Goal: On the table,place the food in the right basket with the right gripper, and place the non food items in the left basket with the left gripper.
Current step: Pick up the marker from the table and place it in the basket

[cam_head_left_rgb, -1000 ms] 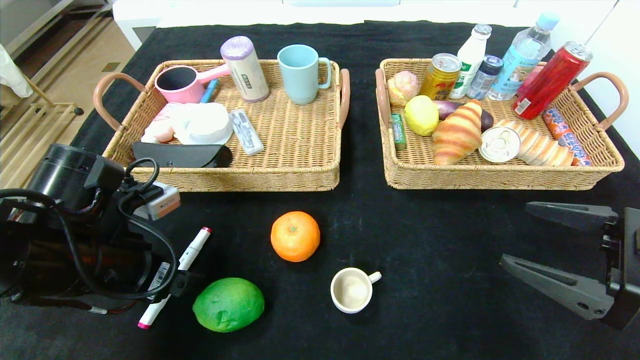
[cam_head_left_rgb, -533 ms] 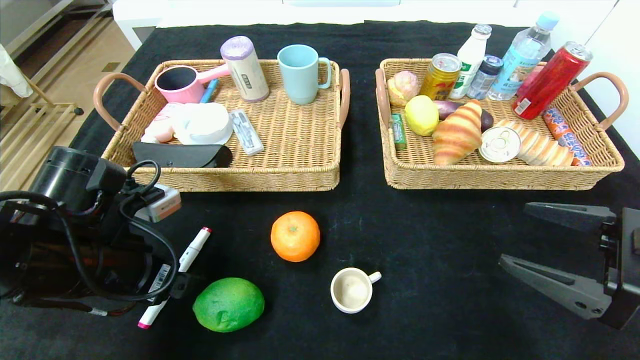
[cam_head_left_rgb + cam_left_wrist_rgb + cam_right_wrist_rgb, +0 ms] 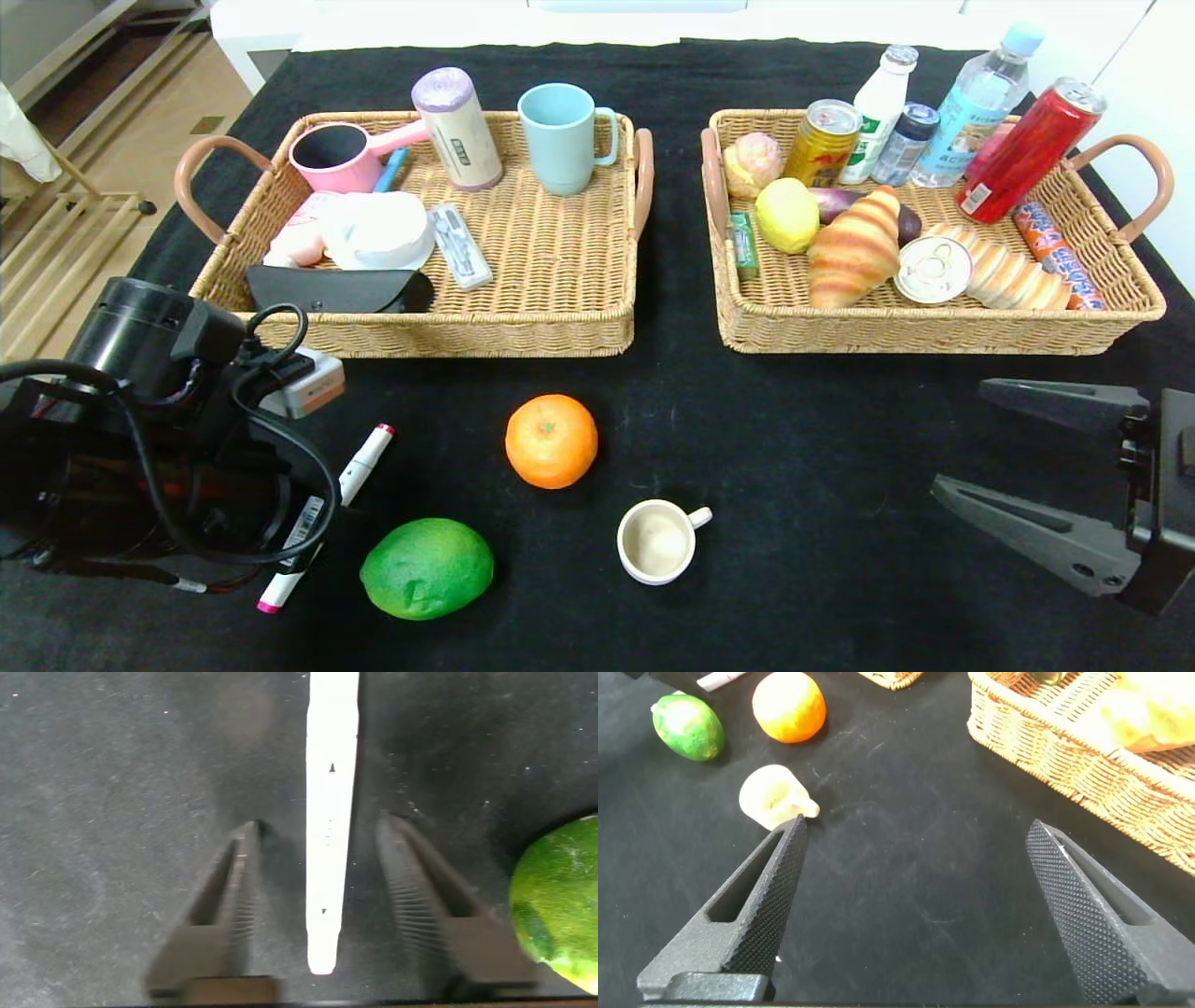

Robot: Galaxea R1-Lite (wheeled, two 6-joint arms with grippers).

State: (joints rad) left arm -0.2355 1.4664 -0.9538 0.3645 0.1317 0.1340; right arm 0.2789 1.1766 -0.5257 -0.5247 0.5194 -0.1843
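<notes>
Left pincer (image 3: 322, 905) straddles marker (image 3: 329, 812) (fingers apart).

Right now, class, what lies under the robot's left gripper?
The white marker lies on the black table between the left gripper fingers, which have not closed on it. In the head view, the arm covers its middle.

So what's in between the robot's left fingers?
The white marker lies on the black table between the left gripper's fingers, with gaps on both sides. The left wrist view shows it.
</notes>
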